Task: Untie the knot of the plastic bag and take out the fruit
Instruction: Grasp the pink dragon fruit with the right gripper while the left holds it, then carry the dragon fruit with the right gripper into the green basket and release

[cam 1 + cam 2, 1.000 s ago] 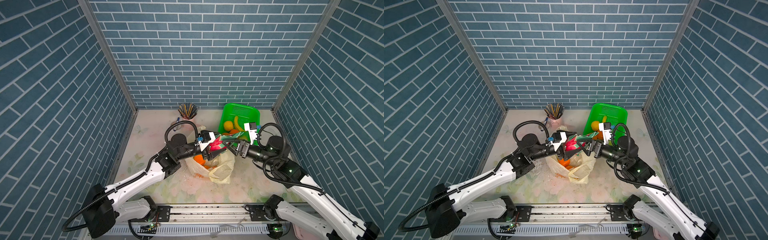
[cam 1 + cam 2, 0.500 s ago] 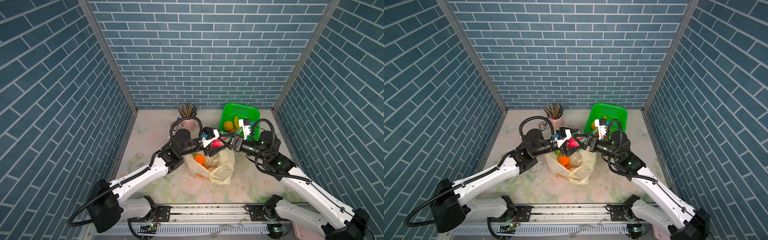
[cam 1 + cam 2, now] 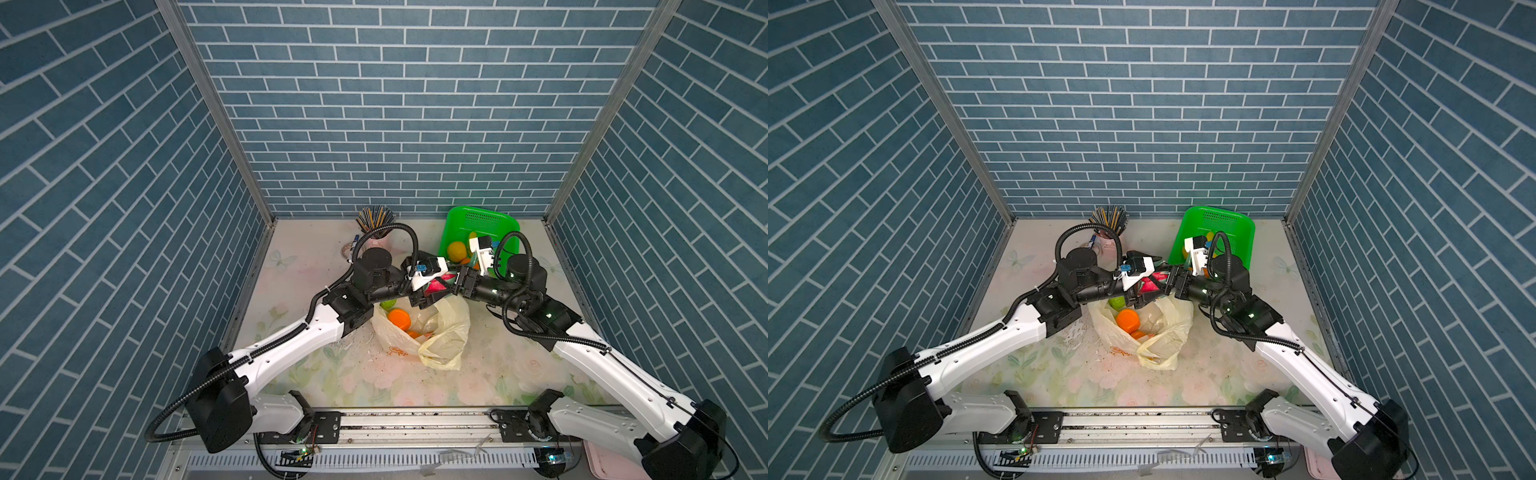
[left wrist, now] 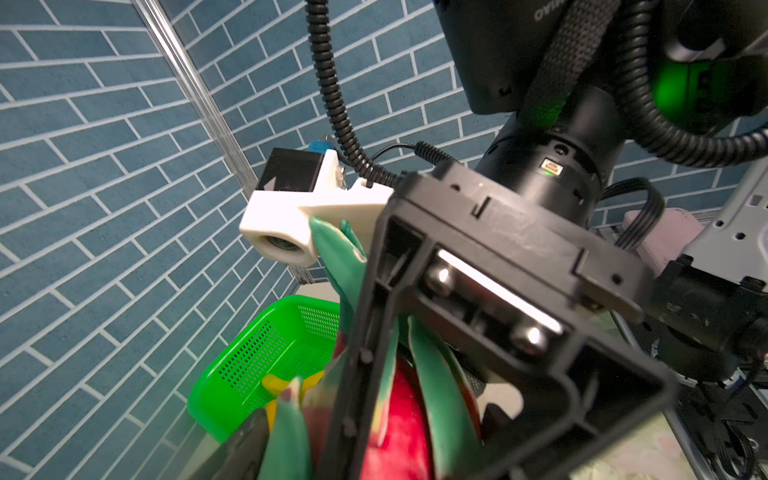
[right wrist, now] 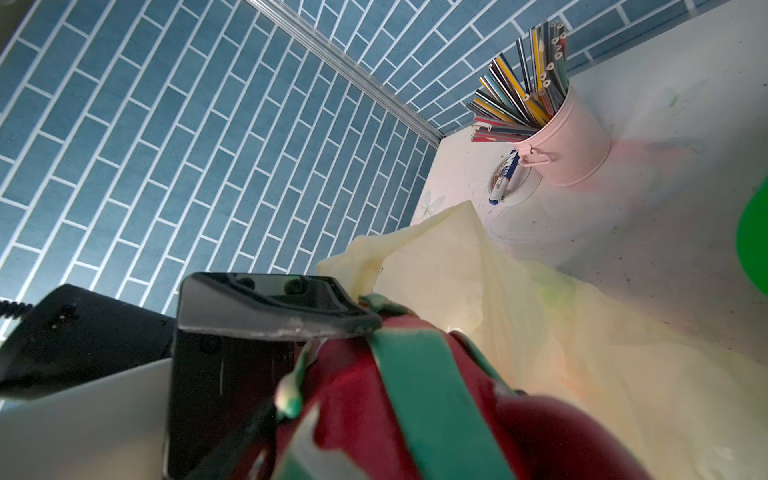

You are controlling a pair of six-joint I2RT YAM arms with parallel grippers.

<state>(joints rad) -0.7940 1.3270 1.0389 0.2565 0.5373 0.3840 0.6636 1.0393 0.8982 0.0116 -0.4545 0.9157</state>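
One pink-red dragon fruit (image 5: 345, 390), green-tipped.

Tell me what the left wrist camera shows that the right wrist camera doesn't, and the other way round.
Only the left wrist view shows the right arm's white wrist camera and the green basket's perforated inside; the right wrist view has just a green blur at its edge. Only the right wrist view shows the pink pencil bucket, the blue marker beside it and the pale yellow plastic bag. Both show the red-and-green dragon fruit close up, and the blue brick wall.
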